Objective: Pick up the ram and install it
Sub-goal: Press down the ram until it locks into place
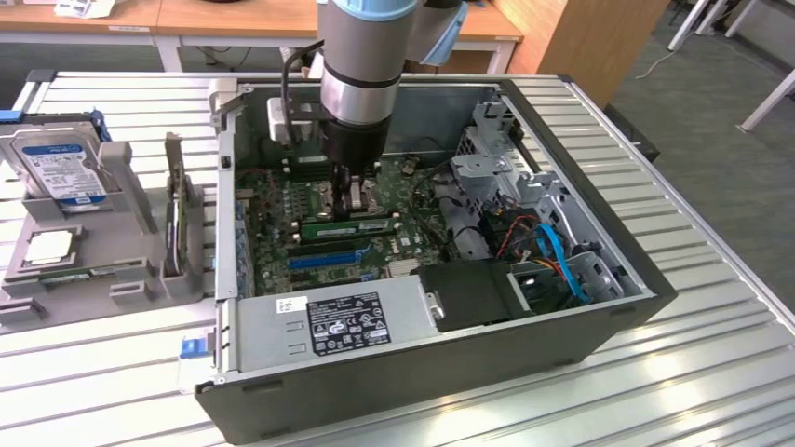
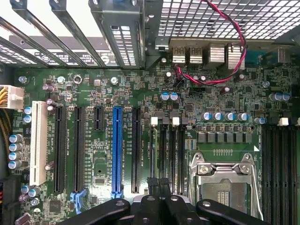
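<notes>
Pincer (image 1: 354, 198) is down inside the open computer case (image 1: 621, 307), its jaws closed tight together with no gap; in the wrist view the tips (image 2: 158, 183) meet over the memory slots (image 2: 166, 150).

- Room: tight. The metal drive cage (image 1: 497, 182) stands near the pincer on the exterior view's right. The power supply (image 1: 335, 321) lies beyond the ram from the pincer, toward the case's near wall. The rear wall with its slatted bracket bays (image 2: 70, 33) is well beyond the tips.
- On the board around the pincer: the silver processor socket (image 2: 220, 180) is just beside the tips. The blue slot (image 2: 117, 150) is on their other side, and the white slot (image 2: 38, 140) is farther out that way. A red and black twisted wire (image 2: 229, 42) loops well clear.
- The ram (image 1: 348, 226): a long thin green stick with a pale label, lying level along the board right at the fingertips. Contact cannot be told.
</notes>
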You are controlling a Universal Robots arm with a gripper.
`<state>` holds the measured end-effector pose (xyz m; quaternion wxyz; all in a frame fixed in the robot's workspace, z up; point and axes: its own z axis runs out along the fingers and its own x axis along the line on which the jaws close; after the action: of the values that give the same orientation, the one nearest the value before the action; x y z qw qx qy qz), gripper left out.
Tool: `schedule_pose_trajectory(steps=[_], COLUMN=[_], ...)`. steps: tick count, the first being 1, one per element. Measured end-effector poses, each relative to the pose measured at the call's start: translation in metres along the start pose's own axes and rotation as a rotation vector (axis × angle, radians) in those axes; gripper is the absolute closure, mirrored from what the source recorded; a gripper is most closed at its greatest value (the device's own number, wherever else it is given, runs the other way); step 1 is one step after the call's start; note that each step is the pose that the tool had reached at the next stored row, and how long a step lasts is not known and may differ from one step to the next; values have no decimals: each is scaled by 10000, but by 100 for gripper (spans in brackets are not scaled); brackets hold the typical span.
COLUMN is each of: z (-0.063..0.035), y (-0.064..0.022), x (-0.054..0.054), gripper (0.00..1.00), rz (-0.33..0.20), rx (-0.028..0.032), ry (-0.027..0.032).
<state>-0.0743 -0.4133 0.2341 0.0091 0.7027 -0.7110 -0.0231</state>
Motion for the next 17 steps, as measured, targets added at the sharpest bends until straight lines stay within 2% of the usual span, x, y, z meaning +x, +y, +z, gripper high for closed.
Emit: schedule_pose_trajectory(steps=[17], z=[41], y=[-2], x=[1], gripper=[90], rz=[0], rx=[1], ry=[-5])
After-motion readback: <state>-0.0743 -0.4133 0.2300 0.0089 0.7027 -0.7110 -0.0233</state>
